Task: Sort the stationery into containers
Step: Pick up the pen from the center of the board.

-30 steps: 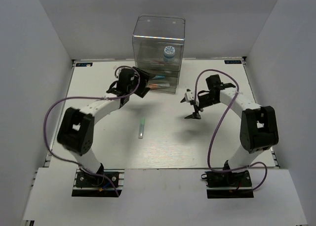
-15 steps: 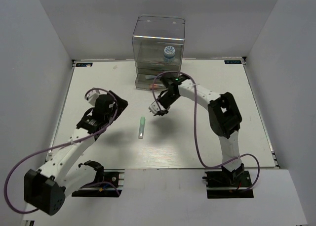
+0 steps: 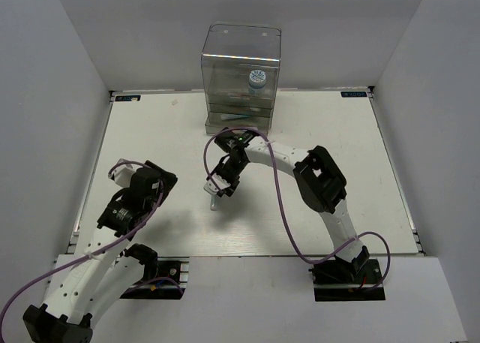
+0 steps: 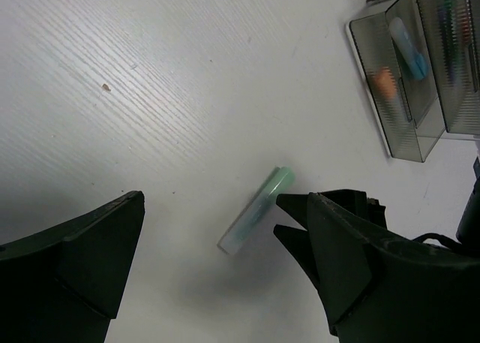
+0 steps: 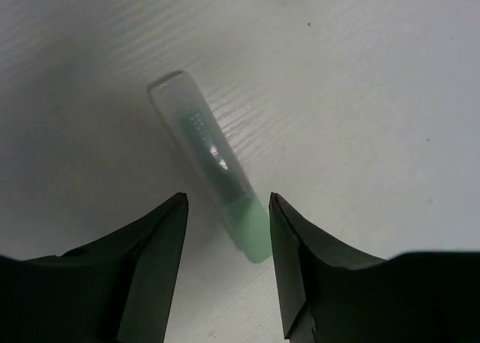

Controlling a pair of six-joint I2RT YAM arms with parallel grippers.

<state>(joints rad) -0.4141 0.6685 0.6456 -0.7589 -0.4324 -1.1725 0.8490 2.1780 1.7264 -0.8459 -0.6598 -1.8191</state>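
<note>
- The mint-green marker [image 5: 214, 170] is a smooth, rounded stick. One half is a clear cap with a dark core showing through, and the other half is opaque pale green.
- It lies flat on the white table [image 3: 150, 133], whose surface has a fine, wood-like grain.
- The cabinet [image 3: 240, 58] is a tall box of clear plastic, glossy and square-edged, with stacked see-through drawers.
- A round blue-white patterned roll [image 3: 257, 78] sits high inside it.
- In the left wrist view, the lower drawers [image 4: 405, 95] stand pulled out. One holds an orange-capped marker [image 4: 385, 82] and a light-blue marker [image 4: 409, 50]; a further drawer holds thin pens, too blurred to name.
- The right gripper [image 5: 227, 204] has matte black, wedge-shaped fingers held apart. They straddle the marker's green end, and the clear cap points away beyond the tips.
- A gap shows on one side of the marker. The other finger [image 5: 289, 245] may just touch it, though the view is too tight to be sure.
- The left gripper [image 4: 210, 208] is spread wide and holds nothing. The marker lies on the table ahead of its tips, nearer one finger.
</note>
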